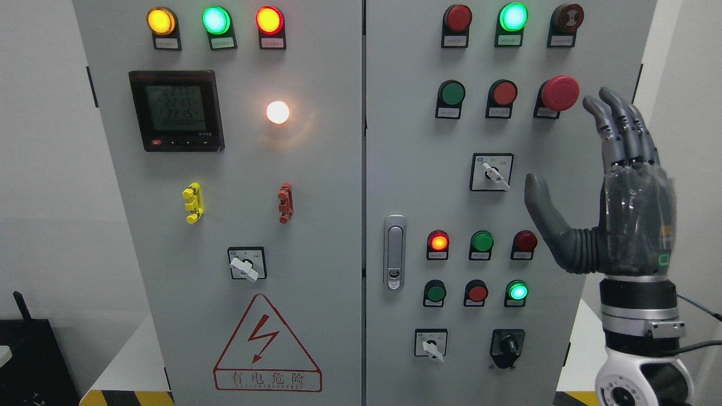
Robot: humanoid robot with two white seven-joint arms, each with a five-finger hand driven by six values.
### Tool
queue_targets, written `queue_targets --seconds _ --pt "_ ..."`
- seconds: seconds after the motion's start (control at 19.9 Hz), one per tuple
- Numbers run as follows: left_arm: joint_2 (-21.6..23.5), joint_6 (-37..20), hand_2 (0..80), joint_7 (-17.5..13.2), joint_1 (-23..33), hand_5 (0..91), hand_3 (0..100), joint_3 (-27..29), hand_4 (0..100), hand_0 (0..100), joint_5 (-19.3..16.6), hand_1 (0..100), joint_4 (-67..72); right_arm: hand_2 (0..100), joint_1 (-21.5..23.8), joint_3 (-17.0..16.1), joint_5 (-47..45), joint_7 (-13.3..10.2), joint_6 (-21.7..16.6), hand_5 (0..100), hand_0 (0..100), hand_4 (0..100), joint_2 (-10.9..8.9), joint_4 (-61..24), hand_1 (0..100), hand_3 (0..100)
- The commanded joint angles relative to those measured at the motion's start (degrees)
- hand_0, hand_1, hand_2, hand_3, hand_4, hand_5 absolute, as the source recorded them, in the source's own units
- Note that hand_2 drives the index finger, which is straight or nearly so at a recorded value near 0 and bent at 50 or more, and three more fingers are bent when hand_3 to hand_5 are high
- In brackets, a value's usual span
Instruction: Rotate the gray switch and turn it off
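Note:
Three pale grey rotary switches sit on the grey cabinet. One is at the right door's upper middle, its knob pointing down-right. Another is at that door's bottom, and the third is on the left door. My right hand is raised upright at the right door's edge, open with fingers extended and thumb spread left. The thumb tip lies just right of the upper switch and does not touch it. The hand holds nothing. My left hand is out of view.
A red mushroom button sits just left of my fingertips. Lit and unlit indicator lamps and push buttons fill the right door, along with a black rotary switch and a door latch. The left door carries a meter.

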Motion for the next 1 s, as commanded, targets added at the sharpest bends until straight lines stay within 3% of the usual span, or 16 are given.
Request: queue_targets --seconds 0.0,0.55,0.8,0.85,0.9,0.95 --pt "0.0 0.1 0.0 0.0 -0.5 0.0 0 0.4 0 12 1.1 39 -1.5 0 0.1 -1.0 0.0 0.0 0.1 0 34 0 0.26 -0.1 21 0" --pt "0.0 0.0 0.0 0.0 -0.5 0.0 0 0.4 0 12 1.1 39 -1.5 0 0.1 -1.4 0.0 0.0 1.5 0 34 0 0.26 -0.2 21 0" --pt "0.0 0.0 0.0 0.0 -0.5 0.0 0 0.4 0 12 1.1 39 -1.5 0 0.1 -1.5 -0.2 -1.4 1.4 0 35 0 0.7 -0.6 21 0" --pt "0.0 0.0 0.0 0.0 -0.5 0.0 0 0.4 0 12 1.1 39 -1.5 0 0.1 -1.5 -0.2 -1.9 1.4 0 35 0 0.87 -0.6 21 9" --pt "0.0 0.0 0.0 0.0 -0.5 0.0 0 0.4 0 12 1.1 39 -1.5 9 0.2 -1.5 -0.2 -2.6 1.4 6 35 23 0.87 -0.6 21 39" --pt "0.0 0.0 0.0 0.0 -0.5 0.0 0 0.4 0 12 1.1 39 -1.5 16 0.2 -1.5 -0.2 -2.9 1.4 17 35 34 0.87 -0.6 21 50"
